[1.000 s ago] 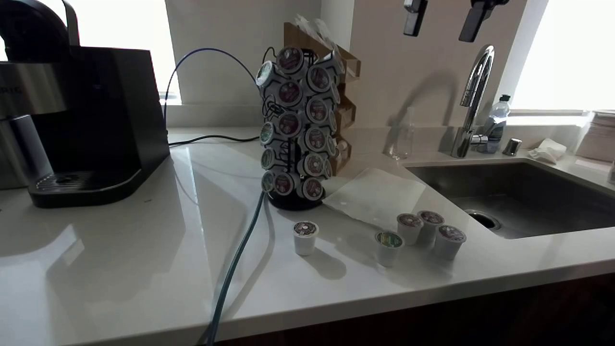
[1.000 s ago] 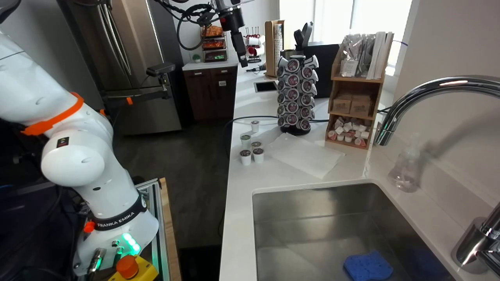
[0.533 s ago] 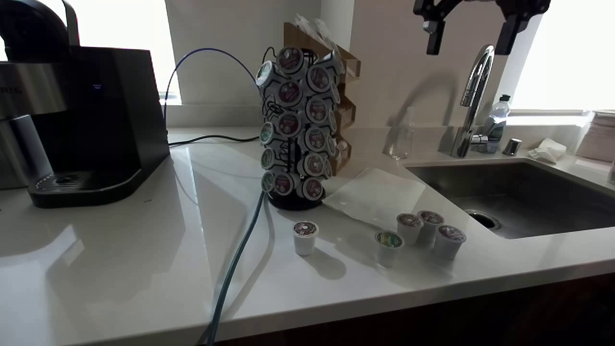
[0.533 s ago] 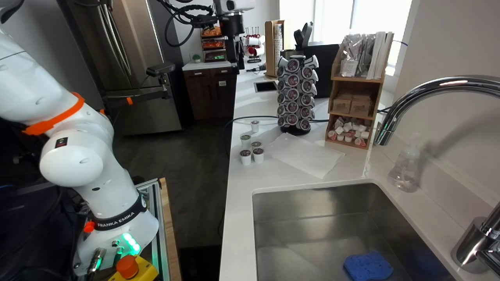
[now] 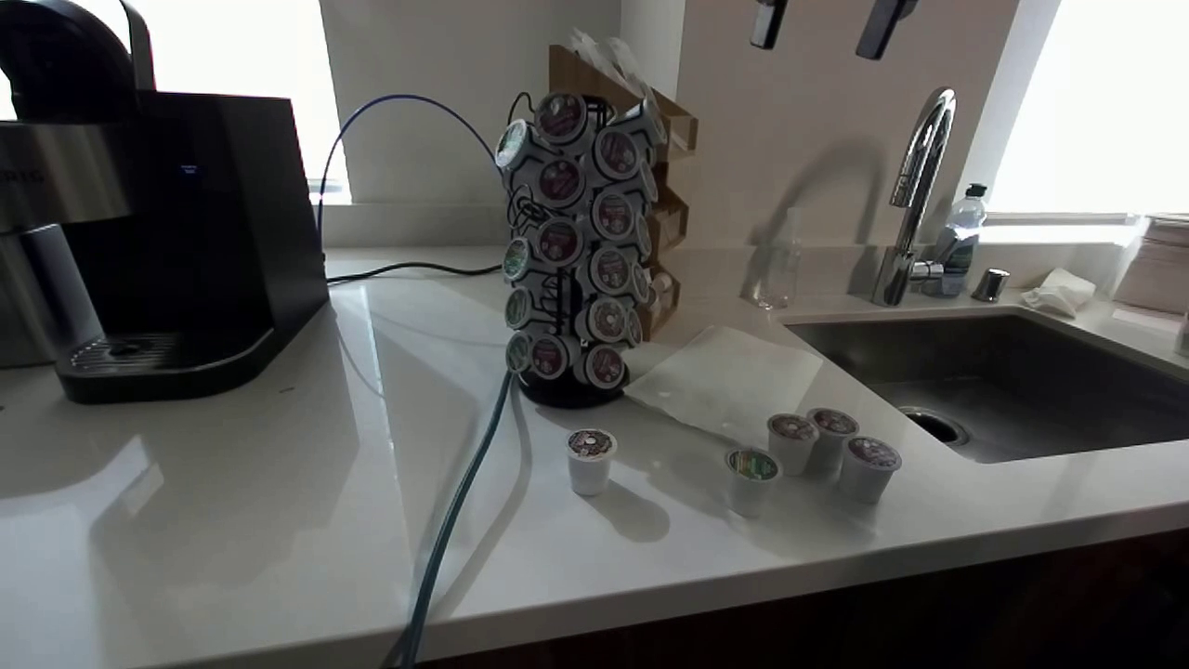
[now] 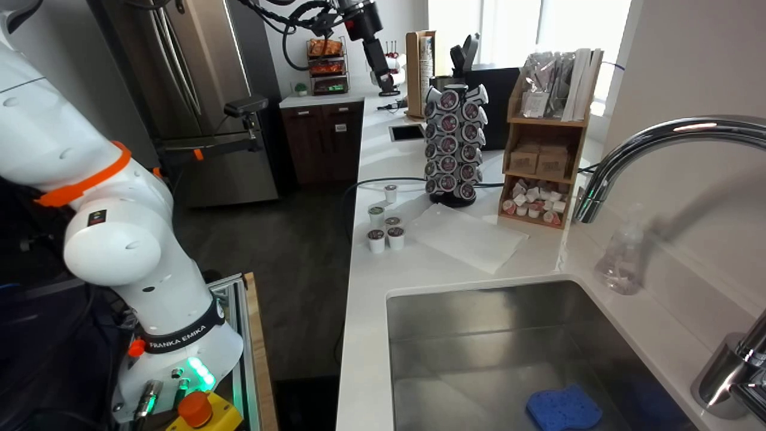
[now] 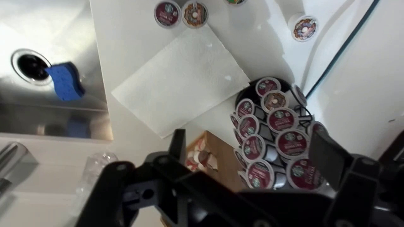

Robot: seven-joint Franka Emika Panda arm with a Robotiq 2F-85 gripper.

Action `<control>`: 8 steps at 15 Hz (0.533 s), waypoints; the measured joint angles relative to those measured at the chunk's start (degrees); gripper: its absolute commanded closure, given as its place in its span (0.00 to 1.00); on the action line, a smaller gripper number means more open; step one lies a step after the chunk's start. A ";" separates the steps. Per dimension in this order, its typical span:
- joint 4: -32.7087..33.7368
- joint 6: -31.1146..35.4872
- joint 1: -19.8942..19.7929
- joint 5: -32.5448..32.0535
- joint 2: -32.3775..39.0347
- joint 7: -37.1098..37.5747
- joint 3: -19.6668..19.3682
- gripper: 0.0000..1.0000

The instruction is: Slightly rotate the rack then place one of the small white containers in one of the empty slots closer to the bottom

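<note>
The rack [image 5: 568, 394] is a dark wire tower of foil-topped pods, upright on the counter in both exterior views. Bare wire slots show low on its side in an exterior view. One small white container [image 5: 590, 472] stands alone in front of the rack. A green-topped container [image 5: 751, 494] and several brown- or purple-topped ones [image 6: 376, 242] stand in a group nearer the sink. My gripper [image 5: 822, 42] is open and empty, high above the counter and tilted. In the wrist view the rack [image 7: 247, 91] shows below, between and beyond the fingers [image 7: 251, 148]; nothing is held.
A coffee machine [image 5: 195, 214] stands left of the rack in an exterior view. A paper towel [image 6: 467, 236] lies between rack and sink [image 6: 479, 285]. A wooden organizer [image 6: 577, 137] stands beside the rack. A cable [image 5: 460, 502] crosses the counter. A faucet [image 6: 658, 129] rises by the sink.
My gripper dipped and hung straighter half a second ago; it is now higher and tilted, shifted left in an exterior view. The fingers stay apart. Rack and containers have not moved.
</note>
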 measured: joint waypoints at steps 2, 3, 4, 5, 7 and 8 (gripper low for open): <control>2.12 1.02 0.31 -1.49 0.86 -4.24 0.33 0.00; 3.43 0.96 0.29 -3.68 1.50 -5.84 0.51 0.00; 4.74 0.95 0.29 -6.06 2.26 -7.32 0.63 0.00; 6.12 0.95 0.29 -8.38 3.18 -8.95 0.72 0.00; 8.11 0.94 0.29 -10.41 4.83 -10.66 0.77 0.00; 8.64 0.93 0.28 -10.72 5.37 -10.98 0.79 0.00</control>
